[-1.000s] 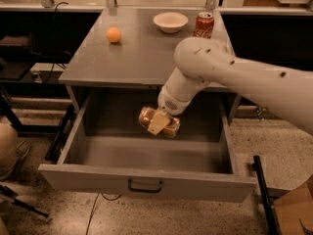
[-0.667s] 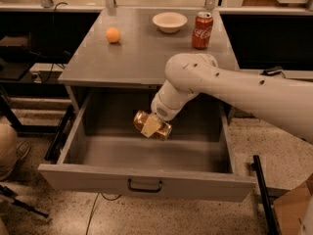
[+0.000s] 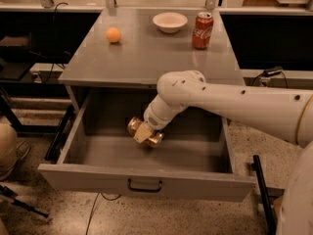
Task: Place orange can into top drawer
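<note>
The top drawer (image 3: pixel 142 179) is pulled wide open, with its dark handle at the front centre. My gripper (image 3: pixel 145 132) reaches down into it from the right on a white arm. It is opening around the orange can (image 3: pixel 136 127), which lies sideways between the fingers, its shiny ends showing on both sides. The can is low over the drawer's floor, near the middle. I cannot tell whether it touches the floor.
On the grey cabinet top (image 3: pixel 142 53) stand a red Coca-Cola can (image 3: pixel 202 30), a white bowl (image 3: pixel 169 21) and a small orange ball (image 3: pixel 113 35). A dark post (image 3: pixel 261 190) stands at the drawer's right. Dark shelving flanks the cabinet.
My gripper has carried the orange can a little leftward and lower inside the drawer. The arm's elbow has swung left with it.
</note>
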